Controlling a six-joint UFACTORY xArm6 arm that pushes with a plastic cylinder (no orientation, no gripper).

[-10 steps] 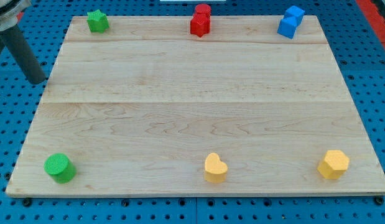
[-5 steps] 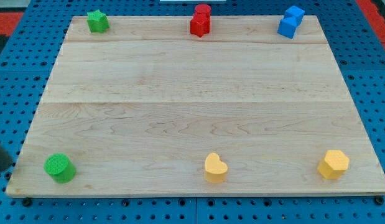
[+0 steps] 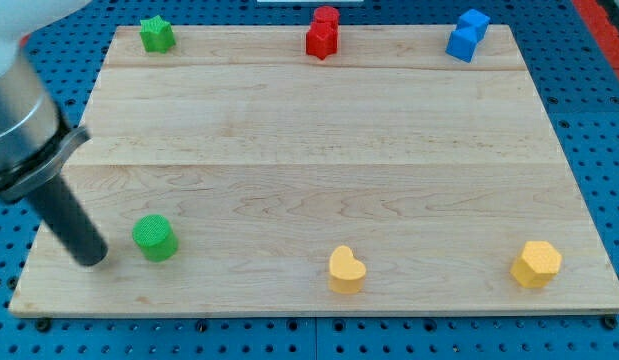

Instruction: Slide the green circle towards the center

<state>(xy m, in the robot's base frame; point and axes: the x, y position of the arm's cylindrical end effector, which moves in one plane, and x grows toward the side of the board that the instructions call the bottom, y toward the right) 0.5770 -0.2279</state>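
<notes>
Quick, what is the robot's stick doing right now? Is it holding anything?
My tip: no gripper, so it holds nothing; it sits on the board just to the view's left of the green circle, whether touching cannot be told.

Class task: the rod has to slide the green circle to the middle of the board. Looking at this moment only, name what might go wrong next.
1. My tip sits to the view's left of the green circle and slightly lower. A straight push likely sends it mostly rightward along the lower board, missing the centre.

2. An off-centre push on a round block may let it slip sideways off my tip.

3. If it drifts low and right, it could bump the yellow heart.
</notes>
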